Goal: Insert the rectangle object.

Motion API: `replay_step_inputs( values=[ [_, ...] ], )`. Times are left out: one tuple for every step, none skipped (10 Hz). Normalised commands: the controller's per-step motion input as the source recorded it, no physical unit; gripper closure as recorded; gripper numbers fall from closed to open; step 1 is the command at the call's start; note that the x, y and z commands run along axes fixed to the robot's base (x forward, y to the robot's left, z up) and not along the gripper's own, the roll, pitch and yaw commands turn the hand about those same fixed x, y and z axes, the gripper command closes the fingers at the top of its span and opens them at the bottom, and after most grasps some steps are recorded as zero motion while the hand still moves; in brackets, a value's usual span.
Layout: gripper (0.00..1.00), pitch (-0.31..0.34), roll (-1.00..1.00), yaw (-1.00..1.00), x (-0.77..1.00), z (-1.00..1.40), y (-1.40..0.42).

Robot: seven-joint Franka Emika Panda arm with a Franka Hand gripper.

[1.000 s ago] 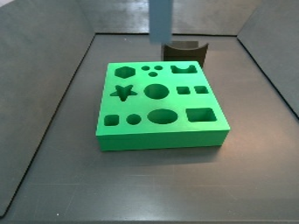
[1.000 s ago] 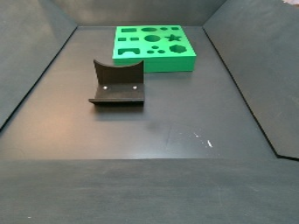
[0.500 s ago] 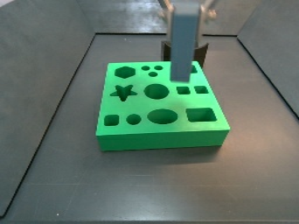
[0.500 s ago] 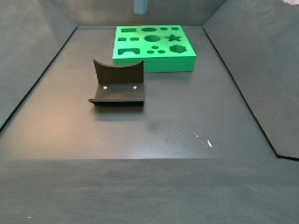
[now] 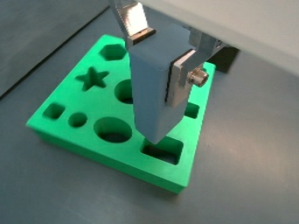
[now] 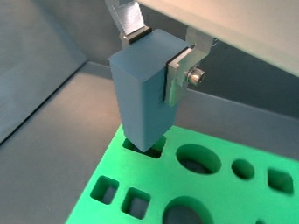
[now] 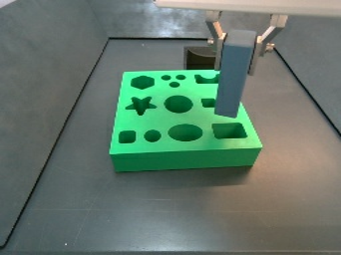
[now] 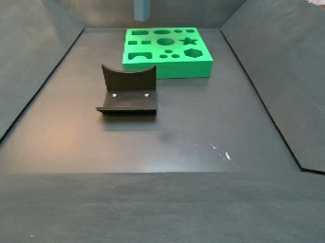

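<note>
Above the green block [image 7: 184, 118] I keep the hand [image 7: 244, 38] pinching the rectangle object [image 7: 234, 76] by its upper end, so the bar hangs upright with its lower end free. In a wrist view, this lower end [image 6: 145, 140] sits just at the rectangular hole [image 5: 166, 150] near the block's corner. I judge this alignment serves a straight descent. The fixture [image 8: 127, 91] stands apart on the worktop [image 8: 178, 142].
</note>
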Motion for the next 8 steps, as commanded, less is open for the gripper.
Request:
replay_step_inputs(
  values=[
    [1.00, 0.087, 0.10, -0.99, -0.03, -0.09, 0.00],
    [1.00, 0.070, 0.09, -1.00, -0.04, -0.08, 0.00],
    [1.00, 0.061, 0.08, -1.00, -0.04, -0.06, 0.00],
    [1.00, 0.000, 0.09, -1.00, 0.00, -0.11, 0.00],
    [1.00, 0.000, 0.10, -0.97, 0.00, -0.15, 0.00],
    [1.00, 0.000, 0.10, -0.97, 0.01, -0.15, 0.00],
    [1.00, 0.000, 0.08, -0.91, 0.09, -0.18, 0.00],
    [1.00, 0.000, 0.07, -0.87, 0.14, -0.24, -0.07]
  ],
)
